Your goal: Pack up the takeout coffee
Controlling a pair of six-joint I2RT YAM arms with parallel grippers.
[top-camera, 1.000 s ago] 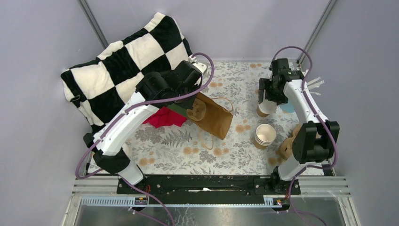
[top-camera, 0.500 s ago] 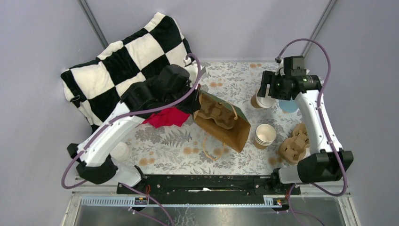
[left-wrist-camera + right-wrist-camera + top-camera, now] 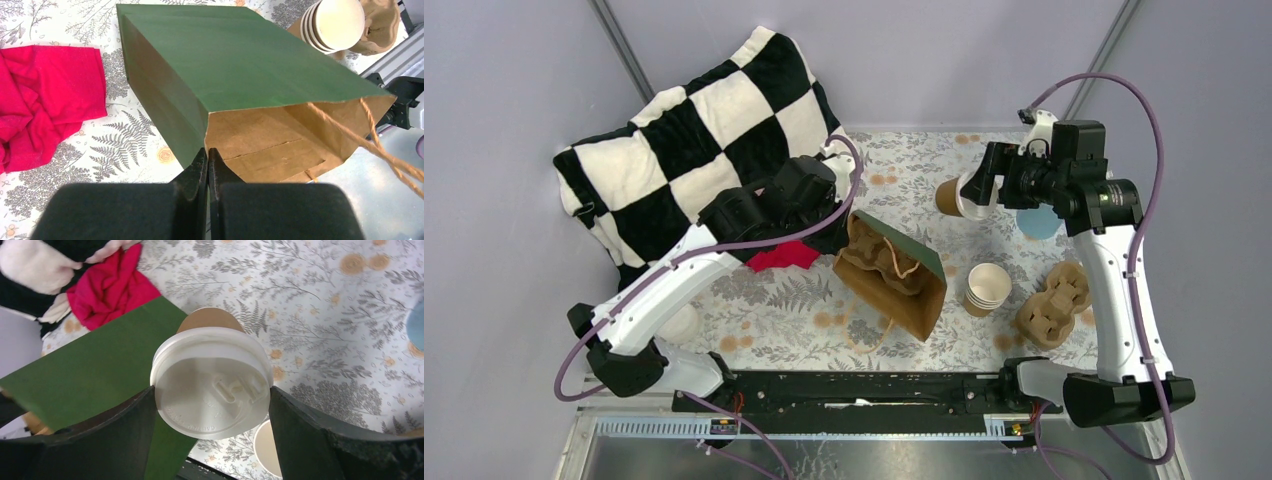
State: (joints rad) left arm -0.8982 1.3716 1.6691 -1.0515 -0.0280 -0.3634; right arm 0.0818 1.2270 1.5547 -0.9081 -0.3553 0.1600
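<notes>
The takeout coffee point(image 3: 952, 196), a brown paper cup with a white lid point(image 3: 212, 382), hangs tipped on its side above the table's far right. My right gripper point(image 3: 980, 190) is shut on it, one finger on each side of the lid rim point(image 3: 212, 392). A paper bag point(image 3: 902, 275), green outside point(image 3: 240, 65) and brown inside, lies at the middle with its mouth raised toward the left arm. My left gripper point(image 3: 837, 226) is shut on the bag's mouth edge point(image 3: 207, 152). A molded carrier point(image 3: 879, 252) shows in the bag's mouth. The cup is up and to the right of the bag.
A stack of lidless cups point(image 3: 987, 287) stands right of the bag, with a second cardboard carrier point(image 3: 1054, 305) beyond it. A red cloth point(image 3: 782, 257) lies left of the bag, a checkered blanket point(image 3: 694, 130) fills the far left, and a blue disc point(image 3: 1037, 224) lies under the right arm.
The right arm has lifted the coffee off the table and tipped it on its side. The left arm has pulled the bag slightly toward the near right, keeping its mouth raised.
</notes>
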